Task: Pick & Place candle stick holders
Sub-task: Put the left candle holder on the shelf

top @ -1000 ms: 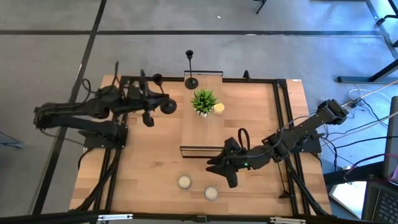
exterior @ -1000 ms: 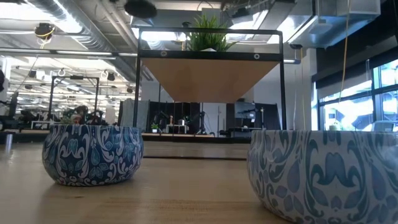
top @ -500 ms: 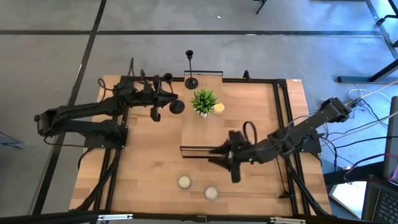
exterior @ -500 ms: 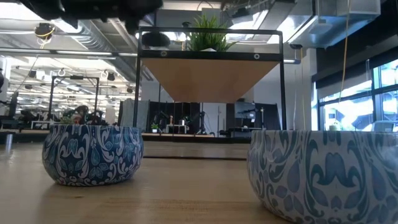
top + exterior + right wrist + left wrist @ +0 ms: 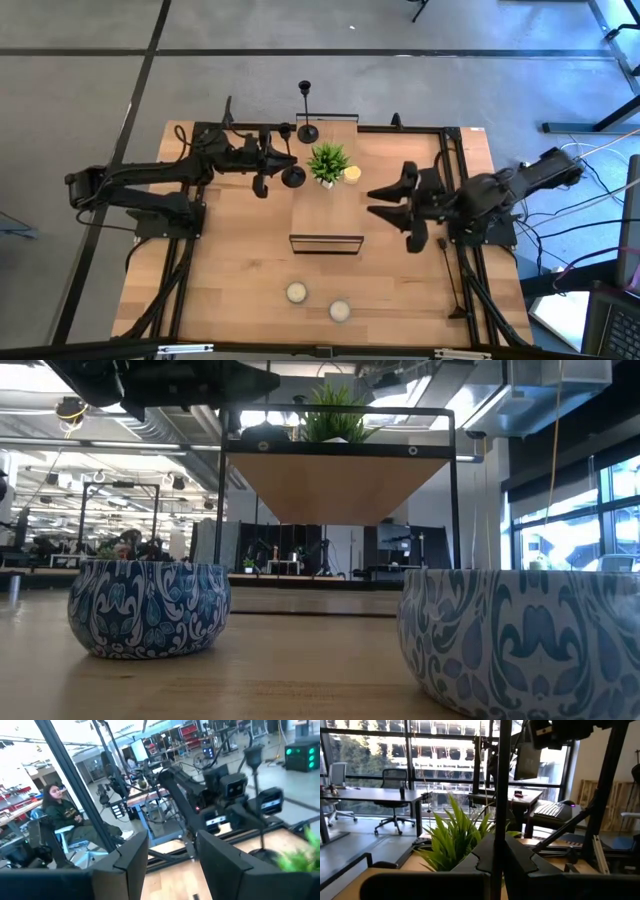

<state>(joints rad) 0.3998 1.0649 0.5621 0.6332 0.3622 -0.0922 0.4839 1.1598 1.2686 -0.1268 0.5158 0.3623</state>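
While gripping holder (image 5: pixel 293 176), left arm (image 5: pixel 150 175) outstretched.

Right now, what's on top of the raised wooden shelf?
A green potted plant, a yellow candle and one candle stick holder at its back edge. Anything beneath is covered.

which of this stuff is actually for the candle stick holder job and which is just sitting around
Job: candle stick holder in the left gripper; standing candle stick holder; right gripper, open, empty.
Lying about: potted plant; yellow candle; two white candles.
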